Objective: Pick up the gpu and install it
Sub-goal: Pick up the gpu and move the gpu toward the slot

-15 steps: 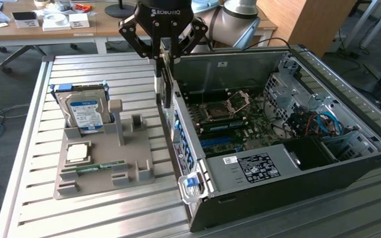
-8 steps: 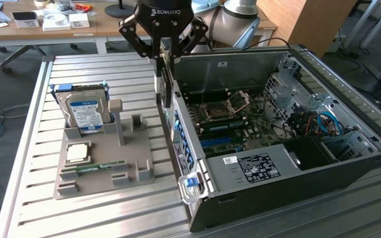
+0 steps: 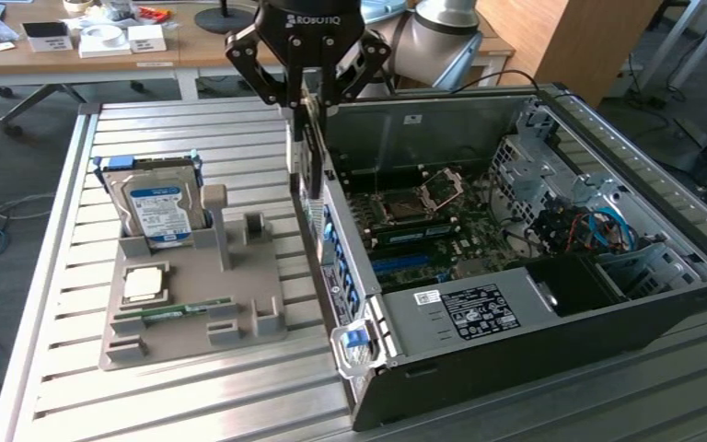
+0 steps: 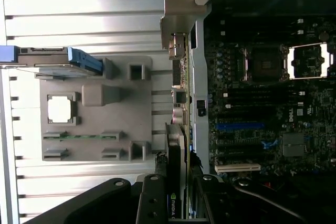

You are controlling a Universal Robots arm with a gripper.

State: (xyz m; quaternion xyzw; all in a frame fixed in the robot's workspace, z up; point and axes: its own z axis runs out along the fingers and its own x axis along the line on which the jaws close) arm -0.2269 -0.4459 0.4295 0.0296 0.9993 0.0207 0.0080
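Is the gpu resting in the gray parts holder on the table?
No, the gpu hangs on edge clamped in the gripper by the open computer case's wall, apart from the gray holder.

The black two-finger gripper (image 3: 309, 98) is hanging from above and pointing straight down, its linkage fingers (image 4: 152, 198) angling inward and pinching the top edge of the thin dark-green gpu (image 3: 312, 152), which is hanging upright. Behind it, the silver-grey arm (image 3: 442, 32) is reaching in from the exterior view's right.
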